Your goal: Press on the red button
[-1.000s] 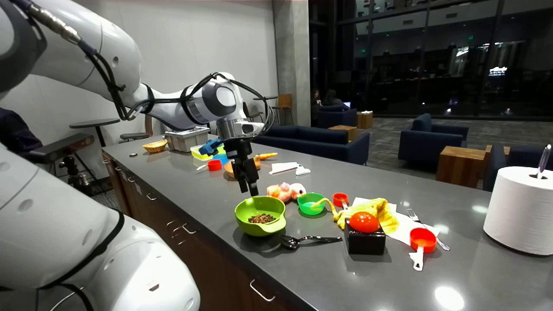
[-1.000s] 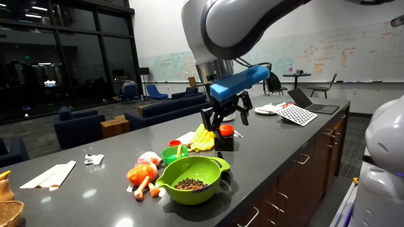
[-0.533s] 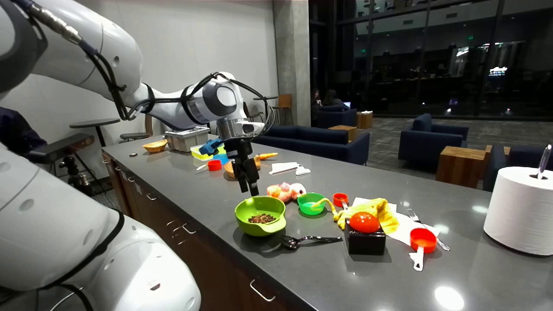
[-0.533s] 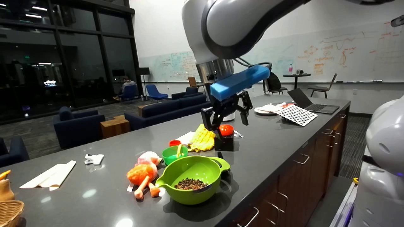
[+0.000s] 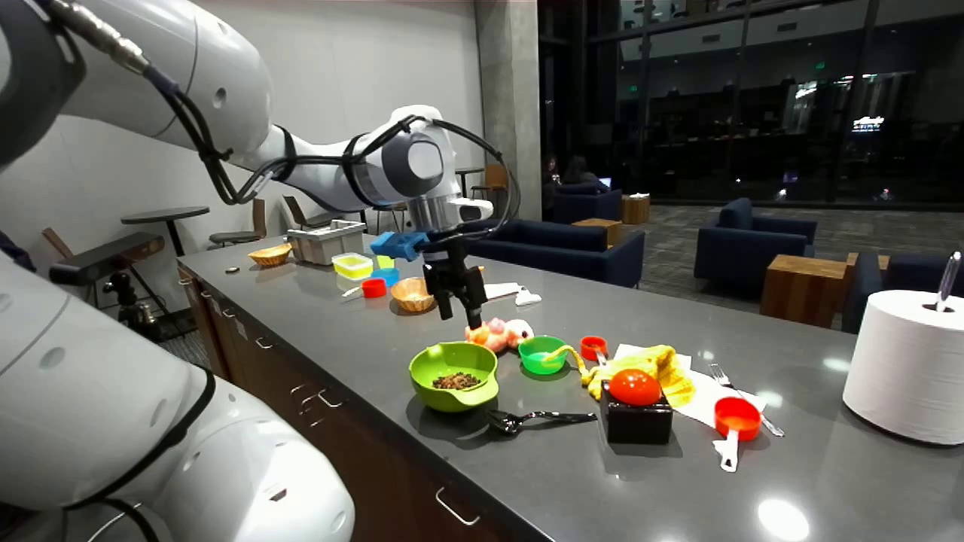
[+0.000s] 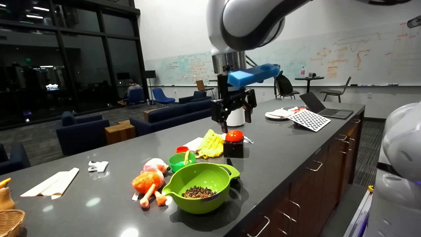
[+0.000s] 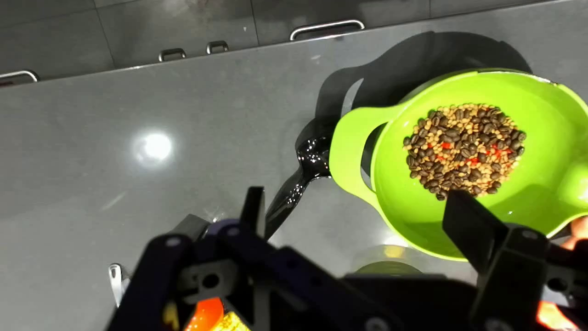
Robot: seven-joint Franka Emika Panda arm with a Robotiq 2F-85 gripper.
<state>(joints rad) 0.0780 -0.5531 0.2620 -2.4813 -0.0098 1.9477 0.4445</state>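
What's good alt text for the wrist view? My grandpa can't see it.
An open gripper hangs over a gray counter with a green bowl of brown and tan bits and a black spoon. What may be the red button peeks through at lower left.

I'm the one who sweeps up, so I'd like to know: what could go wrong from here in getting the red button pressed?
The hand is open, so pressing like that might straddle the red button or catch only its black box.
If it swings sideways too low, it could knock the green bowl and spill the loose mix inside.
The yellow cloth lies close by the box, so an off-centre press might drag it along.
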